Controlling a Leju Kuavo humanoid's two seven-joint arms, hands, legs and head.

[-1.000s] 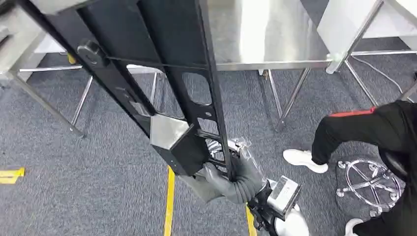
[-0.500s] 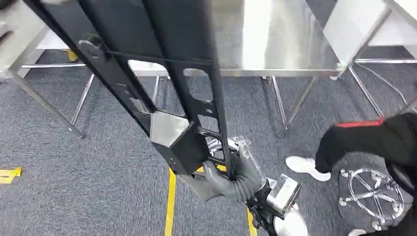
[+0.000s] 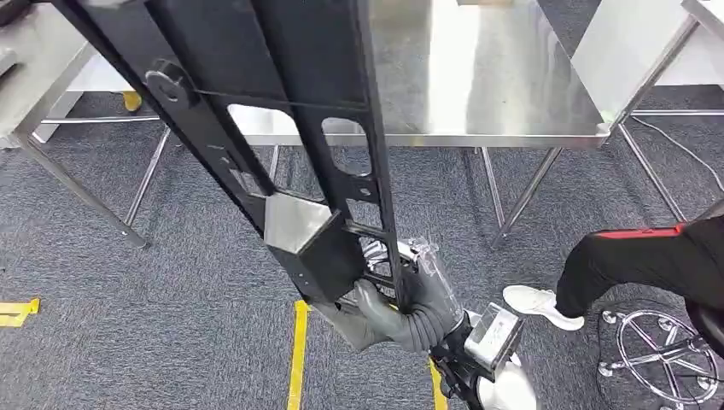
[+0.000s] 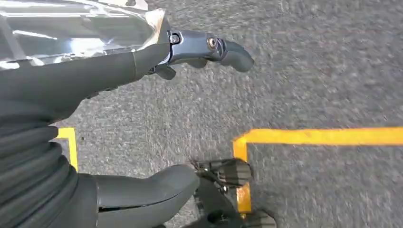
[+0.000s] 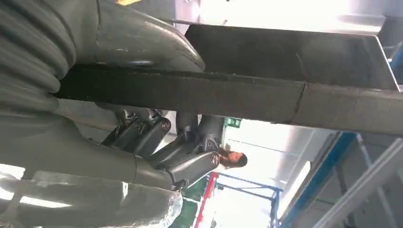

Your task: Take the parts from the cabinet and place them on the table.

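My right hand grips the lower end of the long black metal frame, which leans up and away across the front edge of the steel table (still above the grey carpet, not resting on it). My left hand hangs over the yellow floor tape, fingers apart, holding nothing

The long black part is leaning across the middle, blocking the steel table behind. A person's leg is sitting lower right. Grey floor lower left is lying open.
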